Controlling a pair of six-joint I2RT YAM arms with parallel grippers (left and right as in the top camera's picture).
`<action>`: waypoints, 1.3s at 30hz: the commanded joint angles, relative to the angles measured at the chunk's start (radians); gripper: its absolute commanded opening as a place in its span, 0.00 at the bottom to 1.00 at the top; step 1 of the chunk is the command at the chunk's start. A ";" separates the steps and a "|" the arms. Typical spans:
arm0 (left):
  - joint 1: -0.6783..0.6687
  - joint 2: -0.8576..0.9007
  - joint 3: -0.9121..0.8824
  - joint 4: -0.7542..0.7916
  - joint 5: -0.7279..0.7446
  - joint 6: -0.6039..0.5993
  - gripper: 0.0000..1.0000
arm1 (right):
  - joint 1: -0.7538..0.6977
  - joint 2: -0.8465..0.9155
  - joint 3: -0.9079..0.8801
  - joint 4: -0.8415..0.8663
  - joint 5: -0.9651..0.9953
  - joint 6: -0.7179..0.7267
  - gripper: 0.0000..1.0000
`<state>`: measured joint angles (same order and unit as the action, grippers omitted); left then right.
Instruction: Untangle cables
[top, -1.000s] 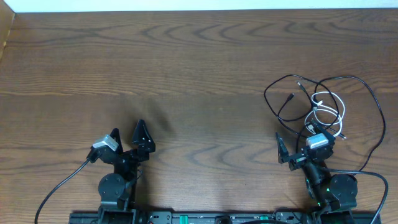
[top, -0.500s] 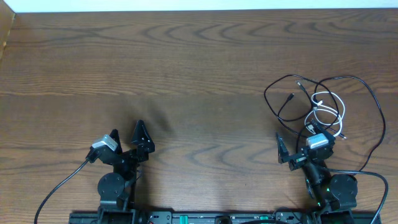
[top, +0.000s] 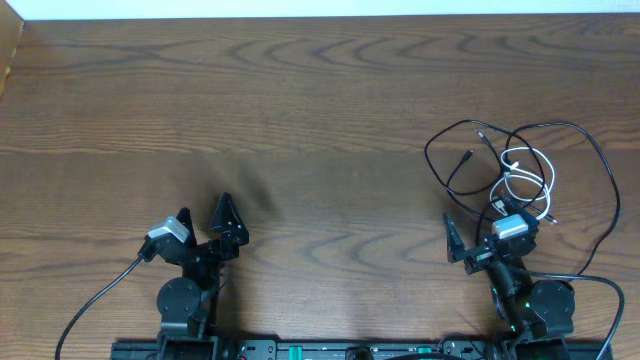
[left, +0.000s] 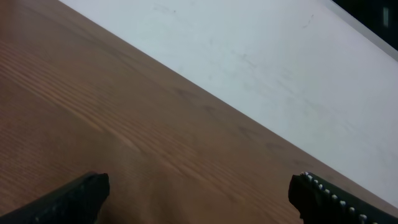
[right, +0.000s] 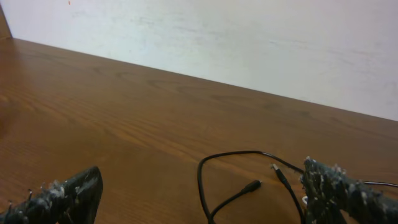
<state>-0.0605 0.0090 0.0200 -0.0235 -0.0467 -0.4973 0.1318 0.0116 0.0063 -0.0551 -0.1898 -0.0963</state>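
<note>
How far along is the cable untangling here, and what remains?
Done: nothing yet; the two black cables and the white cable lie looped over each other on the table. In hand: nothing; the left pincer and the right pincer are open and empty. Left: pulling the three cables apart.

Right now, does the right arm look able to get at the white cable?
Probably yes. The right gripper is open well above the white cable, with nothing standing between; loops of black cable cross it, so a grip may catch both.
</note>
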 joint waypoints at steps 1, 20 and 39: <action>0.005 -0.005 -0.016 -0.045 -0.007 0.004 0.98 | -0.007 -0.007 -0.001 -0.004 0.003 -0.014 0.99; 0.005 -0.005 -0.016 -0.045 -0.007 0.004 0.98 | -0.007 -0.007 -0.001 -0.004 0.003 -0.014 0.99; 0.005 -0.004 -0.016 -0.040 -0.074 0.254 0.98 | -0.007 -0.007 -0.001 -0.004 0.003 -0.014 0.99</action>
<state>-0.0605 0.0090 0.0212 -0.0223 -0.0830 -0.2897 0.1318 0.0116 0.0063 -0.0551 -0.1898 -0.0963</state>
